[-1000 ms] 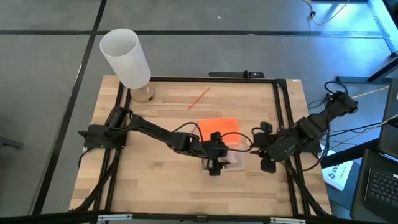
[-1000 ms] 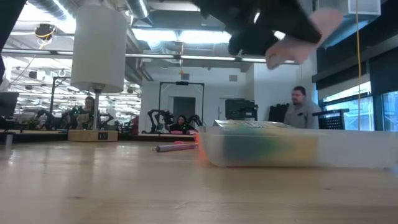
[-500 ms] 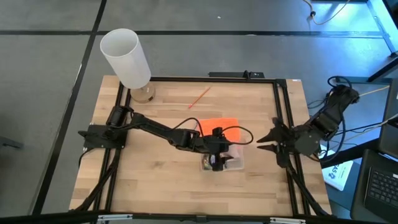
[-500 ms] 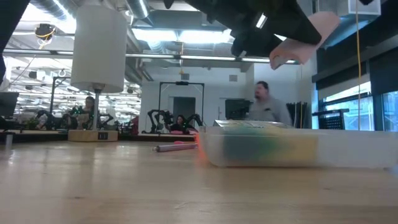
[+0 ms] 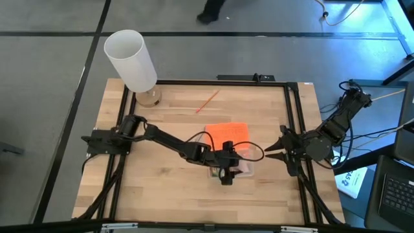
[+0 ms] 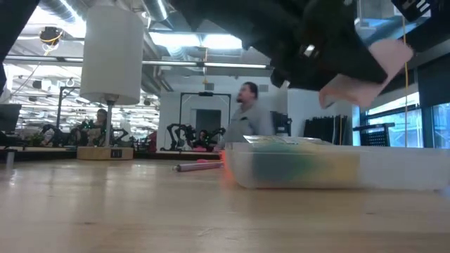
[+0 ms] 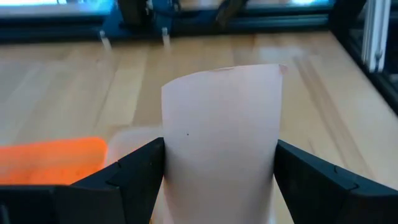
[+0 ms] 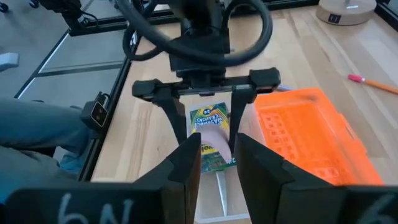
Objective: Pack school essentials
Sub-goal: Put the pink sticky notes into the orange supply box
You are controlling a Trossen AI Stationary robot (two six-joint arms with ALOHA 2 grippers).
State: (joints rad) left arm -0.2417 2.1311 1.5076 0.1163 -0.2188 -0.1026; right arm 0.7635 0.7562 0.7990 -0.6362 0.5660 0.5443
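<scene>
My left gripper (image 5: 225, 173) hovers over the clear plastic box (image 5: 240, 169) at the table's middle and is shut on the pink sticky-note pad (image 7: 221, 137). The green-and-yellow crayon box (image 8: 208, 117) lies inside the clear box, right under the pad. One thin red pencil (image 5: 207, 101) lies on the table farther back. My right gripper (image 5: 277, 150) is open near the table's right edge, pointing at the clear box and touching nothing. What look like the scissors and pen show only in part. My left gripper pinches the pink pad between its two fingers (image 7: 134, 171), one on each of two opposite side edges (image 7: 168, 155). The fingers slant down from above. The pad is lifted clear, tilted, its free end (image 6: 365, 70) above the clear box.
The orange lid (image 5: 228, 133) lies flat just beyond the clear box. A tall white cylinder (image 5: 132, 58) stands on a wooden base at the far left corner. Bare wood lies to the left and near side. A person (image 6: 253, 112) walks by in the room behind.
My right gripper has drawn back from beside the clear box toward the table's right edge. My left gripper, still holding the pink pad, has sunk a little toward the box. A person has crossed the room behind, from right to left.
</scene>
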